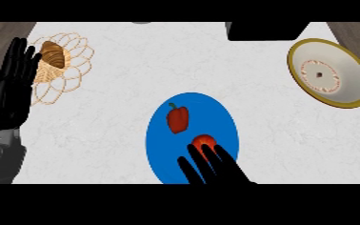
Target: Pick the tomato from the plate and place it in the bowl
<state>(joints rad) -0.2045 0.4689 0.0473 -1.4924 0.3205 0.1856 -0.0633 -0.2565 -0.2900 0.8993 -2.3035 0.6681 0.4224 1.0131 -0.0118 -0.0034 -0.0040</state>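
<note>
1. The tomato [203,140] lies on the blue plate [160,148], toward the plate's near-right part. The plate sits at the middle of the tabletop's [119,124] near edge.
2. A red pepper [178,119] shares the plate, just beyond the tomato and a little to its left; the two look close but apart.
3. The right hand [211,164] comes in over the near edge, its fingers [199,157] straight and spread, their tips at the tomato's near side — touching it or just short of it, I cannot tell which. Nothing is grasped yet.
4. The left hand [17,83] rests at the tabletop's left edge, fingers up and relaxed, holding nothing, beside a wire basket [67,69] with a croissant [52,53] in it.
5. The bowl [325,72] — cream inside, yellow rim — stands by the right edge toward the far corner, well apart from the plate. A dark block [267,31] sits at the far edge.
6. Step in hand, as I judge it: the reach for the tomato, with the pick not yet made and the placing all to come.
7. The next move calls for the fingers to pass over the tomato and curl round it without nudging the pepper or rolling the tomato away; then a lift and a carry to the right and far side, over the bowl's rim.
</note>
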